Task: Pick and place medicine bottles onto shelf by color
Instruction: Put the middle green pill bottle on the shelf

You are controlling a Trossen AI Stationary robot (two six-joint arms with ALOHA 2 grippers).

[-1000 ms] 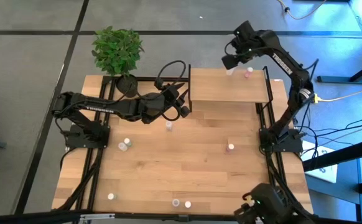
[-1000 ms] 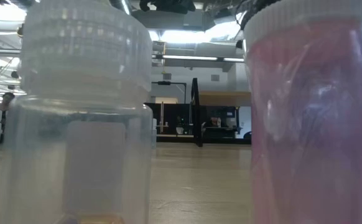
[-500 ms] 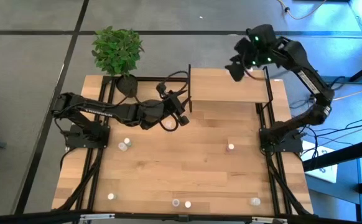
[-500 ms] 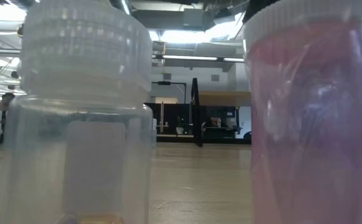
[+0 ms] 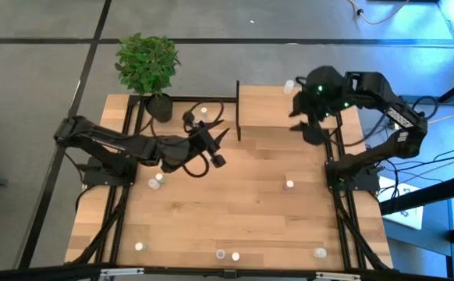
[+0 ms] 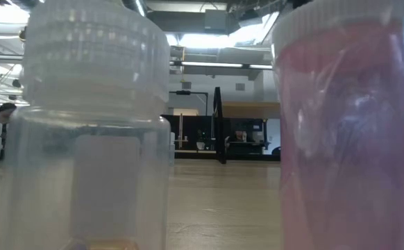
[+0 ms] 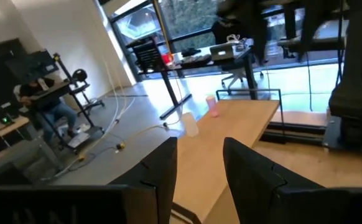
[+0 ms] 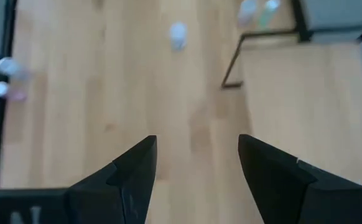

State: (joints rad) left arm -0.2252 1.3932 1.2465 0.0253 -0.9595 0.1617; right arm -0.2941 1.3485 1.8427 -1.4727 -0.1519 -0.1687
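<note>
My left arm [image 5: 133, 147] reaches in from 9 o'clock. My left jaws hang over the desk [image 5: 235, 211] just beside the shelf [image 5: 278, 117], on its 9 o'clock side. They are apart, with nothing between them. They point along the shelf top, so my left wrist view shows two bottles there, a clear one [image 7: 190, 123] and a pink one [image 7: 213, 106] behind it. I think pink goes with pink, so each colour gets its own spot.

My right arm [image 5: 383, 94] bends in from 3 o'clock. My right jaws hang over the 3 o'clock end of the shelf. They are part open and empty. They look down at the desk, I think to find the next bottle.

The shelf sits at 1 o'clock on the desk. A white bottle [image 5: 289, 86] stands on its far edge. Another bottle [image 5: 203, 112] stands near the plant [image 5: 145, 62] at 11 o'clock.

More bottles wait on the desk. A pair [image 5: 157, 180] is at 9 o'clock. A white-capped pink one [image 5: 289, 185] is at 3 o'clock. Four more stand along the 6 o'clock edge. Two of them, one clear [image 6: 91, 139] and one pink [image 6: 348, 139], fill the low view.

So most of the job is not yet done.
</note>
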